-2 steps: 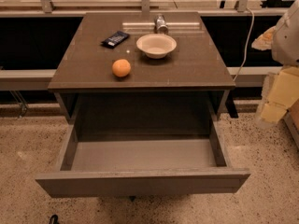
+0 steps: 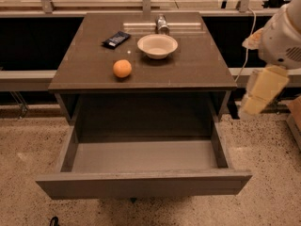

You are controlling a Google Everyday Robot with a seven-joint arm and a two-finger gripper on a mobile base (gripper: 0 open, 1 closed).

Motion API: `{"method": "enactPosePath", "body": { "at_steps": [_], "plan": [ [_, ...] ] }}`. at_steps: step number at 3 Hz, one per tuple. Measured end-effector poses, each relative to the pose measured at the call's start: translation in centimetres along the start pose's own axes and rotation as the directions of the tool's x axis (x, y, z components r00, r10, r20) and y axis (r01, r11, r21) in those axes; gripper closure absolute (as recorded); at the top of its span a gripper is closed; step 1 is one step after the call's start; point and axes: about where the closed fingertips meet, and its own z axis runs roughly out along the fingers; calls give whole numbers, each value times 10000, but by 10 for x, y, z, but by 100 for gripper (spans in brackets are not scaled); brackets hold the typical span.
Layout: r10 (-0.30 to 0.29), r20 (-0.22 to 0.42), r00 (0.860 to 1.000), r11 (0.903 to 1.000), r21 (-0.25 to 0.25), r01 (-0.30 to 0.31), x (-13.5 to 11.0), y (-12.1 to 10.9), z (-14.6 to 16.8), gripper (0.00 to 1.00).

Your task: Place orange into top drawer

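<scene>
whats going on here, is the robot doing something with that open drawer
Nothing is being handled at this moment. The gripper hangs off the right side of the cabinet, well away from the orange. The orange sits on the cabinet top, in front of the bowl and a dark packet. The top drawer is pulled wide open, and the orange is not yet in it.
</scene>
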Motion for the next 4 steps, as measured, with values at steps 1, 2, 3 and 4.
{"method": "enactPosePath", "body": {
  "at_steps": [1,2,3,4],
  "plan": [
    [-477,1142,9923,9985,332,441,-42,-64,51,0],
    [-1289,2978,9459,9893,1047,1019,-132,-143,84,0],
    [-1499,3877,9095,9848,1397,1028,-173,-178,91,0],
    [-1519,3958,9057,9833,1530,981,-175,-183,85,0]
  ]
}}
